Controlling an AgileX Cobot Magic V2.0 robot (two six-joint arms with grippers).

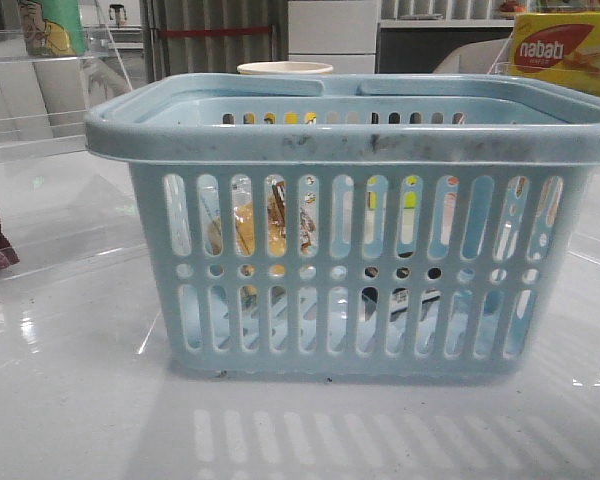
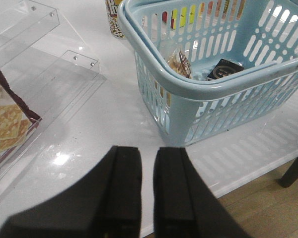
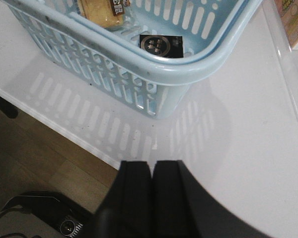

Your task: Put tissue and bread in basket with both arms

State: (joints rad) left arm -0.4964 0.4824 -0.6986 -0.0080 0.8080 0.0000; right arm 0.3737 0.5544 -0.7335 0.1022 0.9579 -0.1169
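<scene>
The light-blue basket (image 1: pixel 350 140) stands in the middle of the white table. The bread (image 2: pixel 180 63) lies inside it, against the left wall, and shows through the slots in the front view (image 1: pixel 242 228). The tissue (image 3: pixel 161 44), a small black packet with white patches, lies flat on the basket floor to the right of the bread. My left gripper (image 2: pixel 147 151) is over the table near the basket's front left corner, empty, with its jaws almost together. My right gripper (image 3: pixel 152 163) is shut and empty near the table's front edge, by the front right corner. Neither gripper shows in the front view.
A dark brown snack packet (image 2: pixel 7 124) lies on a clear acrylic shelf (image 2: pixel 64 74) to the left. A yellow-and-red nabati box (image 1: pixel 565 50) stands at the back right. A cup (image 1: pixel 285 68) and a can (image 2: pixel 114 20) stand behind the basket. The table's front edge (image 3: pixel 79 134) is close.
</scene>
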